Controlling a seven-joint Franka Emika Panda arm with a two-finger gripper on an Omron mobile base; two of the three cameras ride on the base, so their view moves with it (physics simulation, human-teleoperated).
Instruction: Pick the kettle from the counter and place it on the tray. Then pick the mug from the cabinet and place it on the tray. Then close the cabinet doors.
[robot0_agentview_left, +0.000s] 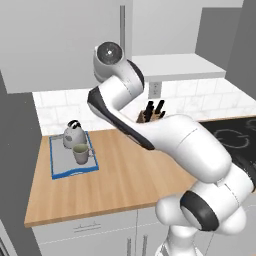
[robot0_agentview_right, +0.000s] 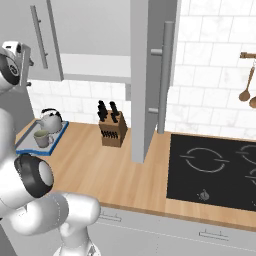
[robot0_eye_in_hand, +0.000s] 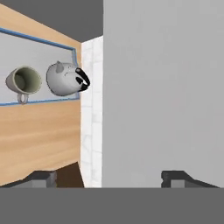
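Squat silver kettle and grey-beige mug sit on the blue-rimmed tray — gripper gapes empty beside the light-grey cabinet door, likely to shut it

We see a glossy white robot arm built of fat, rounded segments, with dark grey bands at its joints. One round dark end cap has a pale ring at its centre. In the hand view, two small dark grey, blocky finger tips stand wide apart.
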